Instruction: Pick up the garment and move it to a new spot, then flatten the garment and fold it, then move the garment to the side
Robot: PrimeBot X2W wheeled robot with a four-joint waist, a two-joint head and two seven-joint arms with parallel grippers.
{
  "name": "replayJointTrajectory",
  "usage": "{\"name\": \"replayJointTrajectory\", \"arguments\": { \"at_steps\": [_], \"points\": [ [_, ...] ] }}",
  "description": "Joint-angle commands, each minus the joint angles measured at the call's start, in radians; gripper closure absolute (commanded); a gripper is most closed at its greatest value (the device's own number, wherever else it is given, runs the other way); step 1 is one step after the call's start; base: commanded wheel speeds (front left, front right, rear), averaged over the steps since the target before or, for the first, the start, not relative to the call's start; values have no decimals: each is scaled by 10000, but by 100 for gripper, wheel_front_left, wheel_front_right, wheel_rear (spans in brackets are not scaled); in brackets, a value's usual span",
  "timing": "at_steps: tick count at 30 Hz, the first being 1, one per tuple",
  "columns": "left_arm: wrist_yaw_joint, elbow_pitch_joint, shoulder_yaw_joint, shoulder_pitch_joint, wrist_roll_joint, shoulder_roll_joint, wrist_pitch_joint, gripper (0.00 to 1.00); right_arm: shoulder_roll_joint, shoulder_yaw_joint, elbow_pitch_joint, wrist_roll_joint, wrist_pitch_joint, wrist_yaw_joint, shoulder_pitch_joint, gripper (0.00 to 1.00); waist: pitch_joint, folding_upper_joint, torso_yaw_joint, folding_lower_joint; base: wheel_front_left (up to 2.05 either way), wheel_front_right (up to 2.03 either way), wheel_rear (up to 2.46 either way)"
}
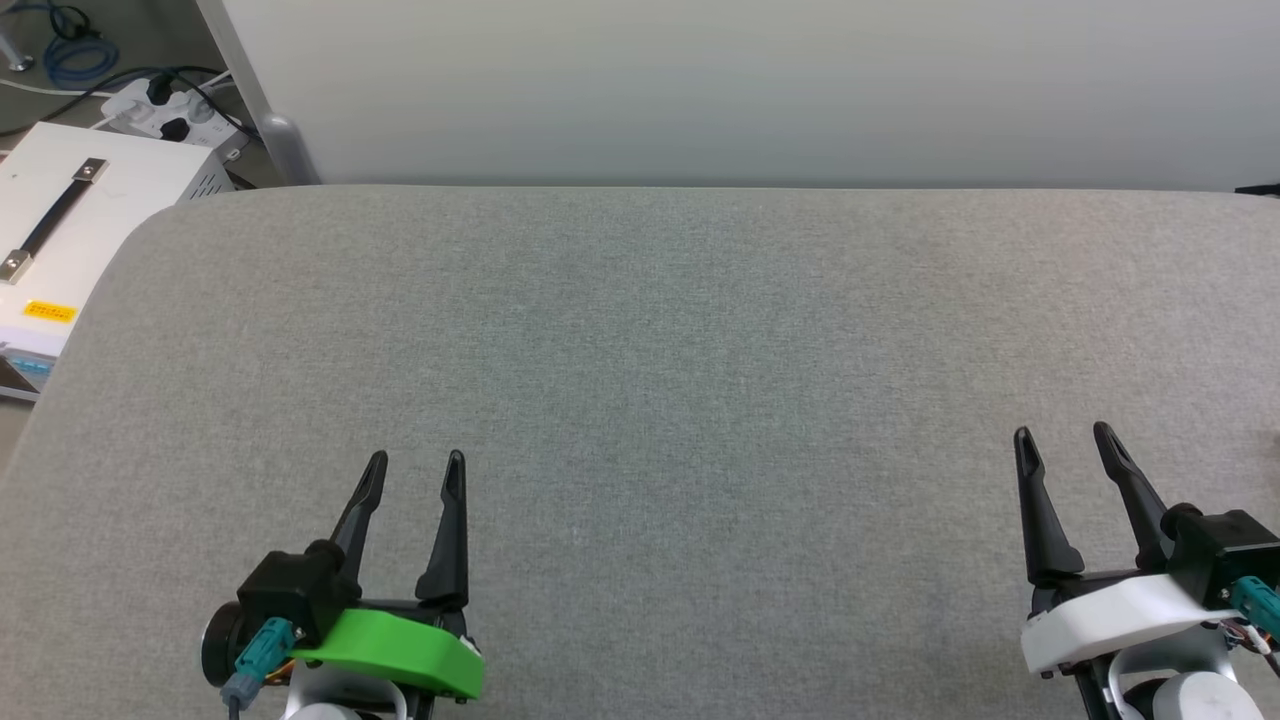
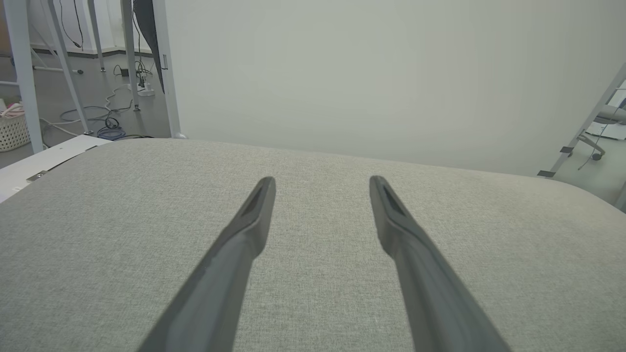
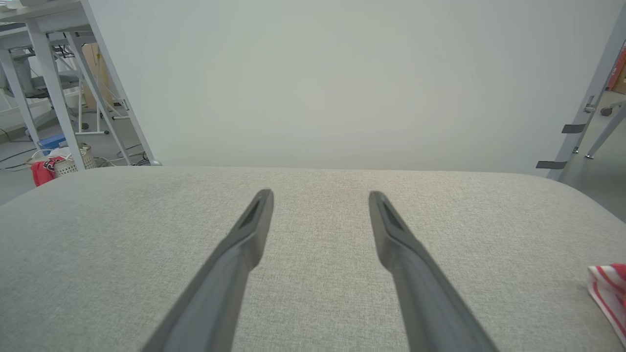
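A red-and-white striped edge of the garment lies on the grey table at the far right edge of the right wrist view; the rest of it is cut off. My right gripper hovers over the table at the lower right, open and empty, with the garment off to its right. At the lower left, my left gripper is also open with nothing between its fingers.
The grey fabric-covered table ends at a white wall panel. A white box with a black handle and a power strip sit beyond the left edge. A basket with red cloth stands on the floor.
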Motion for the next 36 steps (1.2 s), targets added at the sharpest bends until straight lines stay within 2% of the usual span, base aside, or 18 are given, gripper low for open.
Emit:
{"name": "replayJointTrajectory", "arguments": {
  "at_steps": [1,17,18,36],
  "points": [
    [-59,-32,78,123,122,-82,-56,0,34,-1,60,-36,-93,-9,49,0,1,0,-16,1,0,0,0],
    [-321,-173,428,226,234,-343,-57,0,71,42,248,-46,-199,-9,-98,0,-40,0,-115,1,0,0,0],
    [-268,-121,447,71,194,-301,-2,100,65,23,217,-58,-115,0,-4,100,-43,0,-114,1,0,0,0],
    [-120,-202,488,50,483,-308,322,100,108,37,143,-253,148,-1,2,100,-114,0,-148,1,0,0,0]
  ]
}}
